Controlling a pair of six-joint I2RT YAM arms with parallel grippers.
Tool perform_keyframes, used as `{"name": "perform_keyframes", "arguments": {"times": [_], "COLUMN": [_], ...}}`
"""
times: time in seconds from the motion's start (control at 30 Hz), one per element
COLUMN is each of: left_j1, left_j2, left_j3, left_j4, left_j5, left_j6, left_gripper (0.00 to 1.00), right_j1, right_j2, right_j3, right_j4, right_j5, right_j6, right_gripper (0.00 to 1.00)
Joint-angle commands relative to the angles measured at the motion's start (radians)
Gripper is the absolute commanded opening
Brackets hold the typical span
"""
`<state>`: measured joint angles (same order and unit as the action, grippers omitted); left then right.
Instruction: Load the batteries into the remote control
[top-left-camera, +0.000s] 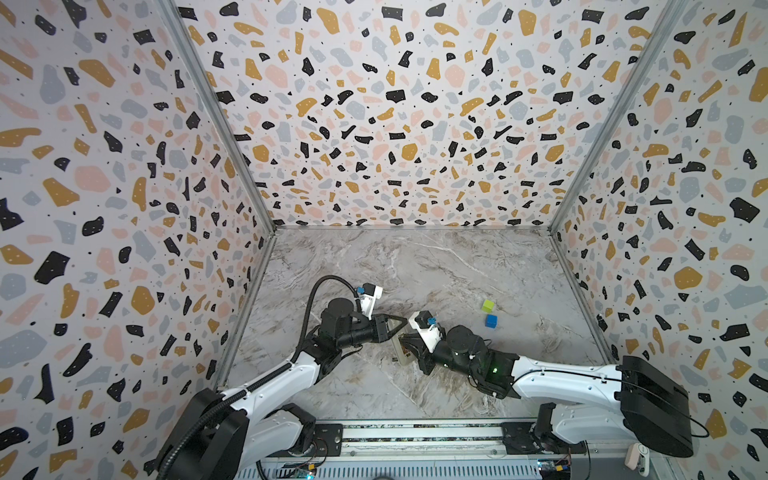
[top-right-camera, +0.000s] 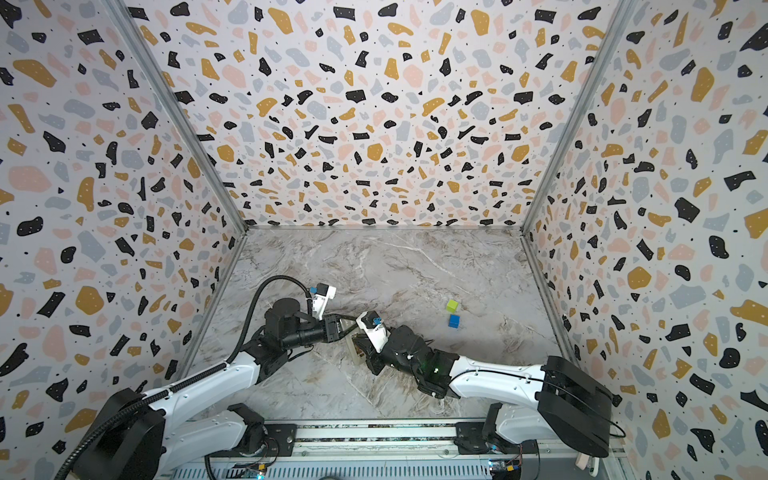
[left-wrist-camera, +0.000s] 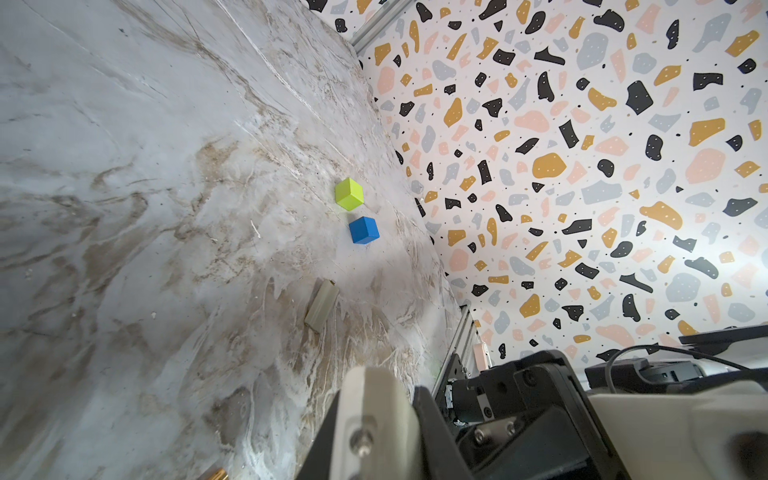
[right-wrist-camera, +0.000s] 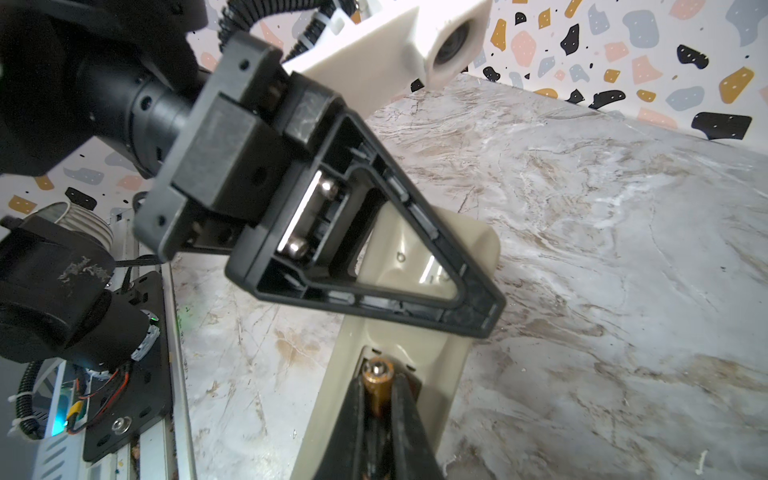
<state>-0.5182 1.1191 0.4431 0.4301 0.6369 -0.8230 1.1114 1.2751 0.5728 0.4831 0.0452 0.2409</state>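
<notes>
The cream-white remote control (right-wrist-camera: 469, 249) is held above the marble table, its battery bay open; it also shows in both top views (top-left-camera: 400, 353) (top-right-camera: 353, 351). My right gripper (right-wrist-camera: 376, 399) is shut on a battery (right-wrist-camera: 376, 380) with a copper-coloured end, whose tip sits at the mouth of the bay. My left gripper (right-wrist-camera: 486, 320) is shut, and its black triangular fingers (top-left-camera: 395, 326) grip the remote's far end. In the left wrist view the remote shows between that gripper's fingers. A gold-coloured cylinder end (left-wrist-camera: 217, 473) peeks in at that view's edge.
A green cube (top-left-camera: 488, 306) and a blue cube (top-left-camera: 491, 321) stand behind the right arm. A flat cream lid piece (left-wrist-camera: 322, 305) lies on the table near the cubes. Patterned walls (top-left-camera: 395, 124) close in three sides, and a rail (top-left-camera: 415, 434) runs along the front.
</notes>
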Motion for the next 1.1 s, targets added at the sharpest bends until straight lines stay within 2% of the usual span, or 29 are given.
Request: {"name": "perform_keyframes", "arguments": {"times": [0.0,0.2,0.47,0.63,1.07], "left_j1": [-0.004,-0.003,-0.004,-0.003,-0.004], "left_j2": [-0.033,-0.041,-0.044,-0.046,-0.046], "left_j3": [0.006,0.012,0.011,0.013,0.02], "left_j4": [0.048,0.038,0.025,0.025,0.0], "left_j5": [0.014,0.01,0.012,0.024,0.041], "left_j6": [0.005,0.01,0.021,0.018,0.033], "left_gripper": [0.0,0.0,0.0,0.0,0.0], "right_j1": [0.001,0.005,0.008,0.01,0.023], "right_j2": [0.011,0.019,0.028,0.029,0.01], "right_j3": [0.002,0.01,0.022,0.027,0.039], "right_j4": [-0.043,-0.05,-0.051,-0.049,-0.043], "right_j5": [0.035,0.049,0.054,0.048,0.053], "right_j6": [-0.014,-0.017,-0.02,-0.024,-0.054], "right_gripper": [0.0,0.0,0.15,0.2,0.25]}}
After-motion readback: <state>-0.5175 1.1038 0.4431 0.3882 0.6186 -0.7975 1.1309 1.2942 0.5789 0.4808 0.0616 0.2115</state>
